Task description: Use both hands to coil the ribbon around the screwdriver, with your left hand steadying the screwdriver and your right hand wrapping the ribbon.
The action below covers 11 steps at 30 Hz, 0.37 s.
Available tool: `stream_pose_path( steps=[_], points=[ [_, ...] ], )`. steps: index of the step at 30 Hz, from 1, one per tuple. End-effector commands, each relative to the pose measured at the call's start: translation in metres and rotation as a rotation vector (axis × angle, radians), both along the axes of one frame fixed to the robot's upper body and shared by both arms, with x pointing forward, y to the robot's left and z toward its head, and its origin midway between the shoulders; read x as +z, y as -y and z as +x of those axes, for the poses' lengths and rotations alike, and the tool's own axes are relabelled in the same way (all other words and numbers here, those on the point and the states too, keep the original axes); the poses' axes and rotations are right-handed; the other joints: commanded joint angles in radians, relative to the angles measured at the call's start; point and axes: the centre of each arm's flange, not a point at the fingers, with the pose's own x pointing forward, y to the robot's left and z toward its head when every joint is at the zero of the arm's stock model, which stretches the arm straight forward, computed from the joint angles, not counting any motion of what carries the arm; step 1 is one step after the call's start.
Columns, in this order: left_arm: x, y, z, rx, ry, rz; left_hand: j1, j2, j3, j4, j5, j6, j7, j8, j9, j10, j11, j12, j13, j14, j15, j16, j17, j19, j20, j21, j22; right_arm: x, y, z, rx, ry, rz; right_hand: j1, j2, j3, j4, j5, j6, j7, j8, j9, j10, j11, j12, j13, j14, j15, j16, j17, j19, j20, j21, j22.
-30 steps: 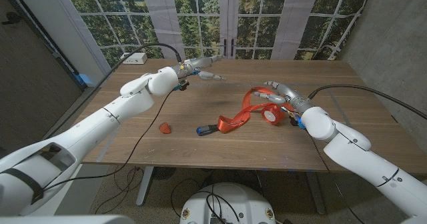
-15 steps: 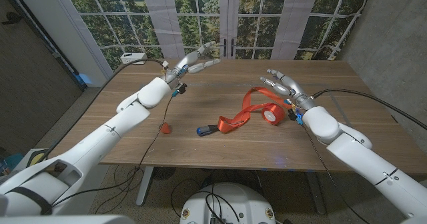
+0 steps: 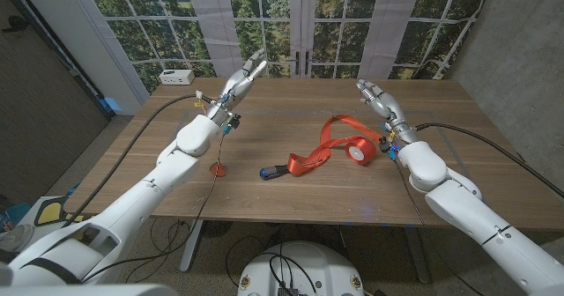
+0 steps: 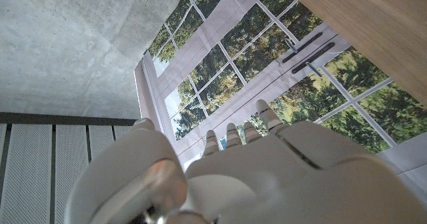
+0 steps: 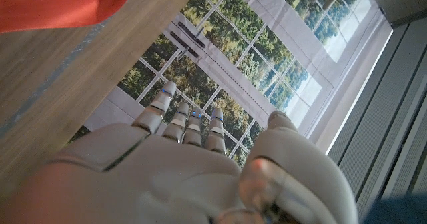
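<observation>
A wooden table (image 3: 291, 199) stands before a wall printed with tall windows and green trees, grey wall panels on either side. Above its far left part the left hand (image 3: 243, 77) is raised off the surface, fingers apart and stretched toward the window wall, holding nothing; the left wrist view shows the palm of this hand (image 4: 267, 177) against the window print. Over the far right part the right hand (image 3: 381, 99) is likewise lifted, fingers spread and extended, nothing in it, and its palm (image 5: 173, 177) shows in the right wrist view. Near the right hand, on the table, lies the orange ribbon (image 3: 339, 137), partly on a roll and partly trailing in a loose strip toward the middle, where it reaches the screwdriver (image 3: 271, 170) with its blue handle lying flat. Left of that sits a small red object (image 3: 217, 168), and a white box (image 3: 177, 76) rests at the far left corner.
</observation>
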Motion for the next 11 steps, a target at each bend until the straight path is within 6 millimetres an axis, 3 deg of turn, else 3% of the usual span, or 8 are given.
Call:
stream_pose_path(
  steps=[1, 8, 11],
  points=[
    [-0.034, -0.031, 0.015, -0.059, -0.064, -0.176, -0.015, 0.027, 0.014, 0.014, 0.015, 0.000, 0.019, 0.005, 0.001, -0.003, 0.012, 0.008, -0.001, -0.010, 0.001, 0.008, 0.002, -0.044, -0.013, -0.005, 0.004, 0.010, 0.003, -0.001, -0.017, 0.068, 0.152, -0.020, 0.001, 0.002, 0.012, 0.000, 0.018, 0.005, -0.003, 0.002, 0.019, 0.002, 0.006, 0.000, 0.015, 0.000, 0.004, -0.006, 0.009, -0.013, -0.002, 0.001],
    [-0.068, -0.043, 0.032, -0.026, -0.120, -0.238, -0.035, 0.036, 0.059, 0.018, 0.034, -0.005, 0.041, 0.002, 0.001, -0.007, 0.011, 0.008, -0.004, -0.008, -0.004, 0.009, 0.001, -0.036, -0.023, -0.009, 0.004, -0.012, -0.013, -0.013, -0.045, 0.032, 0.166, -0.030, 0.015, 0.007, 0.022, 0.002, 0.027, 0.014, -0.004, 0.001, 0.034, 0.010, 0.008, -0.003, 0.032, 0.002, 0.008, -0.016, 0.018, -0.018, -0.001, 0.001],
    [-0.092, -0.049, 0.028, 0.063, -0.091, -0.236, -0.043, 0.033, 0.079, 0.017, 0.042, -0.015, 0.047, -0.001, 0.001, -0.017, 0.011, 0.005, -0.005, -0.014, -0.001, 0.007, 0.000, -0.037, -0.024, -0.014, 0.005, -0.015, -0.016, -0.021, -0.063, 0.026, 0.165, -0.032, 0.017, 0.010, 0.024, 0.002, 0.029, 0.018, -0.005, 0.001, 0.039, 0.006, 0.008, -0.004, 0.037, 0.002, 0.008, -0.021, 0.019, -0.014, -0.002, 0.000]
  ],
)
